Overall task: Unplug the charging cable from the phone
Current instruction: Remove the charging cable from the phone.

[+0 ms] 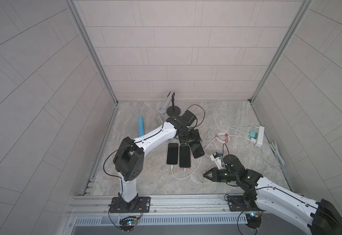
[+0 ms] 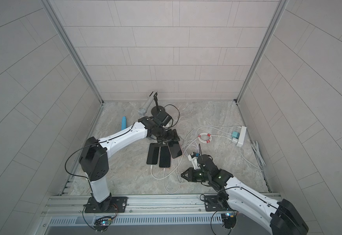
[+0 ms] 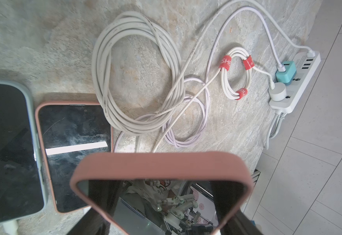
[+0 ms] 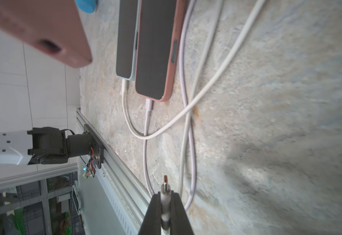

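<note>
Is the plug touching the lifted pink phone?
Apart. The right wrist view shows the plug in the right gripper, clear of the lifted pink phone.

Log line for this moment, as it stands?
left jaws: shut on lifted pink-cased phone | right jaws: shut on cable plug | plug: out of phone

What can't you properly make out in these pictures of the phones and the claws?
- Left gripper fingertips: in both top views its own wrist covers them.
- Held phone: the left wrist view's bottom edge cuts off its gripped end.
- Its port: possibly the blurred dark spot in the right wrist view.
- Silver tube at the back: too small in top views to identify.
</note>
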Controlling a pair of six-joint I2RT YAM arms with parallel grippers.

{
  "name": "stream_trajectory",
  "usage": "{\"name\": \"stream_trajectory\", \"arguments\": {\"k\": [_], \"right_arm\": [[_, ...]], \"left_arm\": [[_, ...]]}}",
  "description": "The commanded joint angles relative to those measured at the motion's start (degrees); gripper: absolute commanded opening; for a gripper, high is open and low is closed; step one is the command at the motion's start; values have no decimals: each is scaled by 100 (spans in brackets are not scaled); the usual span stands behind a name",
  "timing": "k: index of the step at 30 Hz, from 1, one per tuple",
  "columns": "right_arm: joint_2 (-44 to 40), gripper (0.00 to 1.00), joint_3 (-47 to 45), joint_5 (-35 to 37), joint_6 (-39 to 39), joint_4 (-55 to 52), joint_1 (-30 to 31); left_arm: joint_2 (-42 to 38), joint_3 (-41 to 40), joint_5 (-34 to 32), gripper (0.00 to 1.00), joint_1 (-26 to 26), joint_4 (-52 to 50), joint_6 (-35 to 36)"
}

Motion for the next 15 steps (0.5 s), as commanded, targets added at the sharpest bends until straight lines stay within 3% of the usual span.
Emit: {"name": "stream_trajectory", "arguments": {"k": [1, 9, 12, 15], "right_arm": [[-99, 23, 112, 387, 73, -546, 16], [-568, 53, 311, 903, 101, -1422, 7], [-734, 71, 458, 1173, 97, -1852, 3], [-890, 78, 641, 1437, 57, -2228, -1]], "left_arm": [[-27, -4, 27, 0, -56, 28, 116], [57, 13, -18, 0, -158, 1, 159], [128, 35, -18, 0, -211, 5, 161], [227, 93, -13, 0, -274, -13, 186]]}}
